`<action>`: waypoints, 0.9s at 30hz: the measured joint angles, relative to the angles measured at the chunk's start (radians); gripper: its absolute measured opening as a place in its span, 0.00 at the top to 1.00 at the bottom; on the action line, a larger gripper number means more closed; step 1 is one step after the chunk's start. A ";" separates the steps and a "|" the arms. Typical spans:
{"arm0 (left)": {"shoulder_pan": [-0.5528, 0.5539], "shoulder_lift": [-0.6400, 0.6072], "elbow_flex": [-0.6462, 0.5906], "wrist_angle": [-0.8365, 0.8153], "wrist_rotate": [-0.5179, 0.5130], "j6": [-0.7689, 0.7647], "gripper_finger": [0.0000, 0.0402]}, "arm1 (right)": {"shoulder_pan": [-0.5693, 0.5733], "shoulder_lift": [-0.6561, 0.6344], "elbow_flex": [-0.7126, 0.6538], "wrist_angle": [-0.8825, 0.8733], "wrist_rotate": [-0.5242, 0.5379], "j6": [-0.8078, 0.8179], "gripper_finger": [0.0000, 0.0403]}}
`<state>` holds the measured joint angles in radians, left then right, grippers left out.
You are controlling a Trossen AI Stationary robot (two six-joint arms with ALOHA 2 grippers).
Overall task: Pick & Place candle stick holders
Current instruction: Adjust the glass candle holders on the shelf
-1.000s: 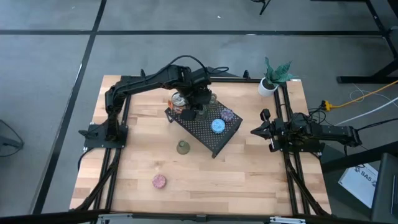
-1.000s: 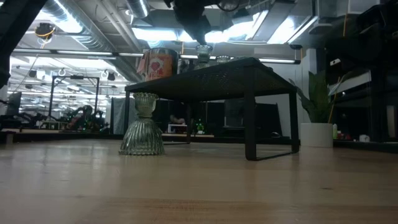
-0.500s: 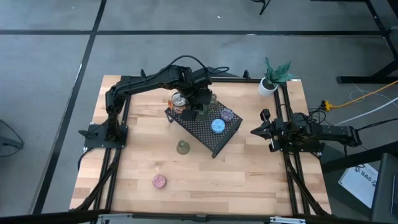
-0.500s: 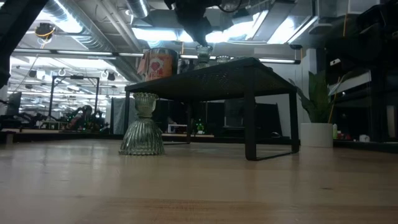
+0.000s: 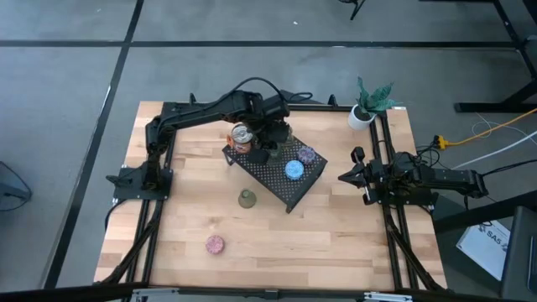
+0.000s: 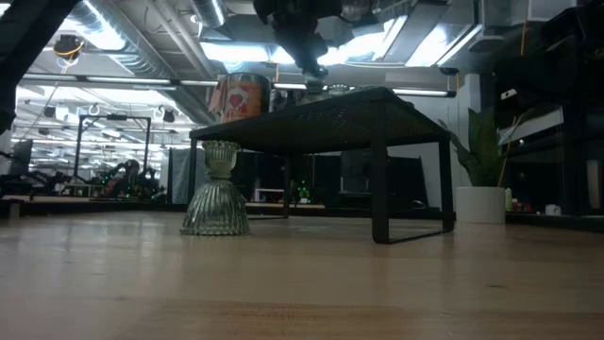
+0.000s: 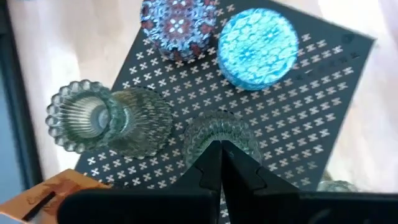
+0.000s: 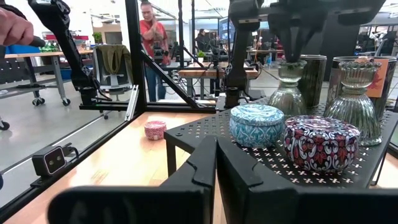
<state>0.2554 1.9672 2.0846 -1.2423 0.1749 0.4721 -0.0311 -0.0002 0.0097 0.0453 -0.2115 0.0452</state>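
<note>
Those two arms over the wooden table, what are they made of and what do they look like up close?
Both arms, left arm and right arm, are black, jointed metal-looking segments with black cables looping along them. Each ends in an end effector with two dark, flat, tapering fingers. No markings are readable on them.

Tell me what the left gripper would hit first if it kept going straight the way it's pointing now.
Probably the clear glass candle holder standing on the black perforated rack, right beyond the shut left gripper. How close the tips are to it is unclear.

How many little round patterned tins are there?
3: blue tin and purple tin side by side on the black rack, pink tin alone on the table; the arm may hide more.
</note>
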 joint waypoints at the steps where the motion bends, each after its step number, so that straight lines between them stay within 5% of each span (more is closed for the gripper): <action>1: 0.000 0.001 0.000 -0.001 -0.012 0.002 1.00 | 0.000 0.000 0.000 0.000 0.000 0.000 0.96; 27: 0.000 0.001 0.000 0.008 -0.088 0.013 1.00 | 0.000 0.000 0.000 0.000 0.000 0.000 0.96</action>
<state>0.2558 1.9682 2.0846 -1.2345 0.0868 0.4854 -0.0311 -0.0002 0.0098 0.0456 -0.2119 0.0450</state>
